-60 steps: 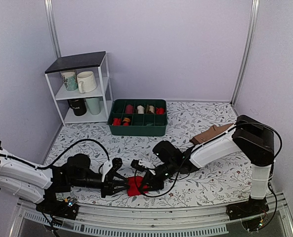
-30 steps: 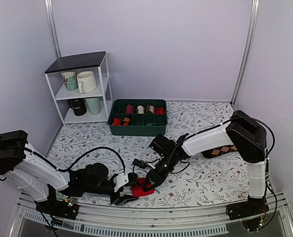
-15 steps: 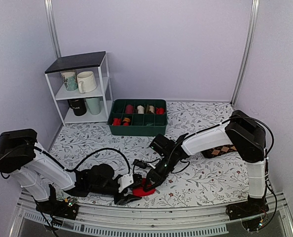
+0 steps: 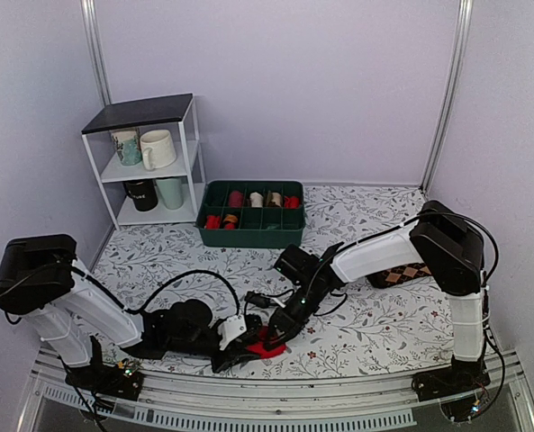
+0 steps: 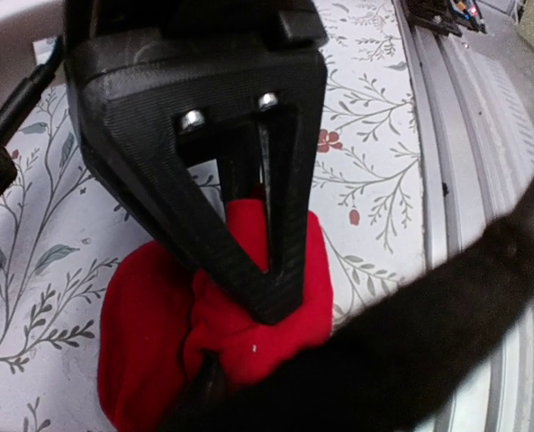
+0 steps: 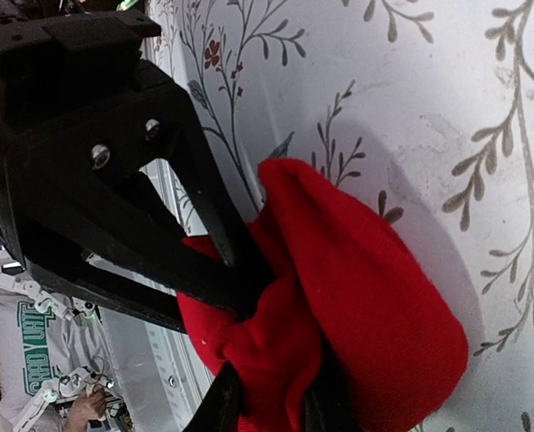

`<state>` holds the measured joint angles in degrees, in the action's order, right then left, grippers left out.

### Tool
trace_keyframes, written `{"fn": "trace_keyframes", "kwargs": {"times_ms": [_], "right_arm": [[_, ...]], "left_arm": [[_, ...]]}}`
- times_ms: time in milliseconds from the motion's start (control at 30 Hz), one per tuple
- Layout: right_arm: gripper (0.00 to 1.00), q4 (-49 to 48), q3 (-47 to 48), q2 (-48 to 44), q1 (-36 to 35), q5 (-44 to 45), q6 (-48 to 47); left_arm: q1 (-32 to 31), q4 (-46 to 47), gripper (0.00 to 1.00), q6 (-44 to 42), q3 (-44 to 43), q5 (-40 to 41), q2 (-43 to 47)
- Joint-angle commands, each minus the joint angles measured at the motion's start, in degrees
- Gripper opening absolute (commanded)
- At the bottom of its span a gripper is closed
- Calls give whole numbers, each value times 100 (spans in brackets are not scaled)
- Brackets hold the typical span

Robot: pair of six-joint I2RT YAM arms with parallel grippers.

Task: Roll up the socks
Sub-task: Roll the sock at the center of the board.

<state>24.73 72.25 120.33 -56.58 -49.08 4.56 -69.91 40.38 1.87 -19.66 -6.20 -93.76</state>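
Note:
The socks are a bunched bright red bundle lying on the flowered table near its front edge. My left gripper reaches in low from the left, my right gripper from the right, and both meet on the bundle. In the right wrist view, the right gripper is shut on a fold of the socks, with its black finger frame pressed into the cloth. In the left wrist view, the left gripper pinches a red fold of the socks; a black blurred band hides its lower side.
A green bin with rolled socks in its compartments stands at the back centre. A white shelf with mugs is at the back left. An argyle sock lies partly behind the right arm. The metal front rail runs just below the bundle.
My left gripper has slid right onto the red bundle and narrowed its jaws on it. The right gripper has held its grip while moving only slightly in the last second.

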Motion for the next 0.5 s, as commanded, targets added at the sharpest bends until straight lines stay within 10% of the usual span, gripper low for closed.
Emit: {"fn": "trace_keyframes", "kwargs": {"times_ms": [0, 100, 267, 467], "right_arm": [[17, 709, -254, 543, -63, 660, -1], [17, 689, -251, 544, -60, 644, 0], [18, 423, -259, 442, 16, 529, 48], [41, -1038, -595, -295, 199, 1289, 228]], "left_arm": [[-71, -545, 18, 144, -85, -133, -330], [-62, -662, 0, 175, -131, -227, -337], [-57, -1254, 0, 381, -337, -321, -299], [99, -1728, 0, 985, -334, -572, -107]]}}
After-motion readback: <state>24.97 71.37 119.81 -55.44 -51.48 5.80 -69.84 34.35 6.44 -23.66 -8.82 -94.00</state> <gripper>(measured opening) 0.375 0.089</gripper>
